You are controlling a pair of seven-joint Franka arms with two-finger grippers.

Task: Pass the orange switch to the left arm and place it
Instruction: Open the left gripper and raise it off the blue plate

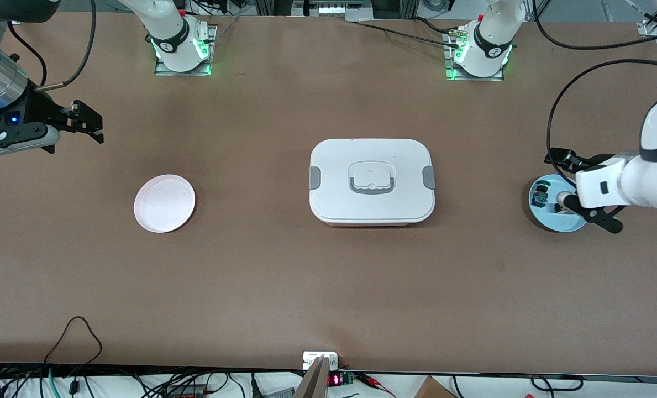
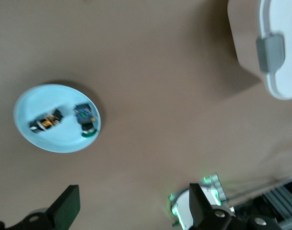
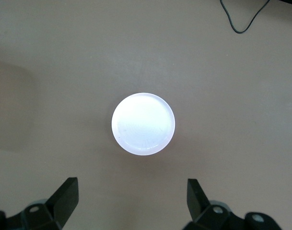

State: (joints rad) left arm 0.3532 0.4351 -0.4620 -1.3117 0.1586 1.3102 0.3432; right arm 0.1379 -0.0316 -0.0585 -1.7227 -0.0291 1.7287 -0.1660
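Note:
The orange switch (image 2: 46,123) lies on a light blue plate (image 2: 59,143) beside a black switch with a green top (image 2: 86,121). In the front view the plate (image 1: 546,218) is at the left arm's end of the table, and the orange switch (image 1: 558,208) is partly hidden under the hand. My left gripper (image 1: 581,192) hangs open and empty over that plate; its fingers (image 2: 66,206) show spread wide. The white box (image 1: 371,182) stands mid-table. My right gripper (image 1: 92,124) is open and empty over bare table at the right arm's end.
A pale pink plate (image 1: 164,203) lies empty between the box and the right arm's end; it also shows in the right wrist view (image 3: 143,123). A corner of the box with a grey clip (image 2: 270,51) shows in the left wrist view. Cables run along the front edge.

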